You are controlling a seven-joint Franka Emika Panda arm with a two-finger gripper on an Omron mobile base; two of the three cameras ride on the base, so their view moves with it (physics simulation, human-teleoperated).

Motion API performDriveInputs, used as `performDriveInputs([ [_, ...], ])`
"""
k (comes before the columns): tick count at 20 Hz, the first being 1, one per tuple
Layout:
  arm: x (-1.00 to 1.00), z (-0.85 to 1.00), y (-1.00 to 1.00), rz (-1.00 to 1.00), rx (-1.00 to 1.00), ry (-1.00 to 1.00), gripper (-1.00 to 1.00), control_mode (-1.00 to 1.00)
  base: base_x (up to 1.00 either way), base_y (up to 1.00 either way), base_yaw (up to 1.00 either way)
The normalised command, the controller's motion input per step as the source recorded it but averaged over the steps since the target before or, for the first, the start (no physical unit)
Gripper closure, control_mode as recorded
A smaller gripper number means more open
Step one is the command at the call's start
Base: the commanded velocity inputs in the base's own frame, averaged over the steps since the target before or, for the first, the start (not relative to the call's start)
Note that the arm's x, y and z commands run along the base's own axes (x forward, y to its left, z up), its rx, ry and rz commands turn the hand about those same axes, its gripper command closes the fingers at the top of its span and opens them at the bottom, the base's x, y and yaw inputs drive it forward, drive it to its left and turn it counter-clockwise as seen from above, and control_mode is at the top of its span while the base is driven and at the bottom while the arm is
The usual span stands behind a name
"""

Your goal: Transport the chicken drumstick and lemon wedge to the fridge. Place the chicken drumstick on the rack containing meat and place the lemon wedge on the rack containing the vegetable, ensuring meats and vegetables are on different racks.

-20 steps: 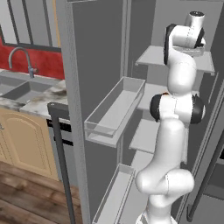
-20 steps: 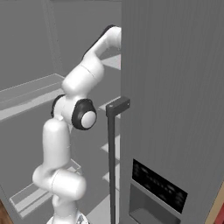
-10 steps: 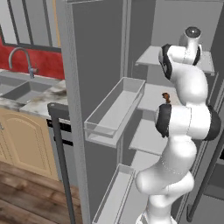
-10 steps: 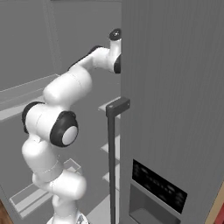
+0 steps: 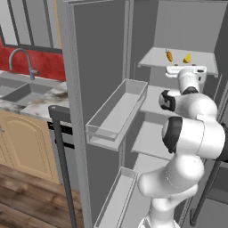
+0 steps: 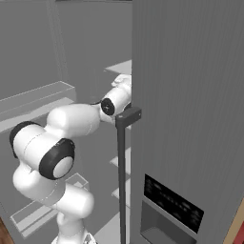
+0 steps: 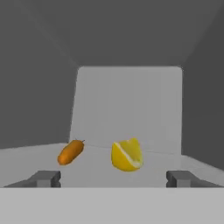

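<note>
A: The arm (image 5: 191, 133) has swung low at the upper rack (image 5: 156, 58)?
B: Yes. The gripper (image 7: 113, 178) has just spread its jaws wide, and the lemon (image 7: 127, 155) sits free beside the carrot (image 7: 70, 152). That half looks done.

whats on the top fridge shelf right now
A carrot and a lemon wedge lie side by side, apart, on the top shelf. The arm hides part of its front edge.

The arm now folds lower than a second ago, and the lemon wedge (image 5: 187, 58) lies free on the top rack (image 5: 156, 58), upper right, beside the carrot (image 5: 169, 55).
</note>
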Motion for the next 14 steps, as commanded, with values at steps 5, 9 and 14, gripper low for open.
performDriveInputs([
  [5,-0.95,0.98,0.25,-0.08,0.07,0.37,-1.00,-1.00,0.00,0.00,0.00],
  [9,-0.94,0.90,0.39,-0.04,0.08,0.52,-1.00,-1.00,0.00,0.00,0.00],
  [14,-0.95,0.50,0.46,0.00,0.06,0.42,-1.00,-1.00,0.00,0.00,0.00],
])
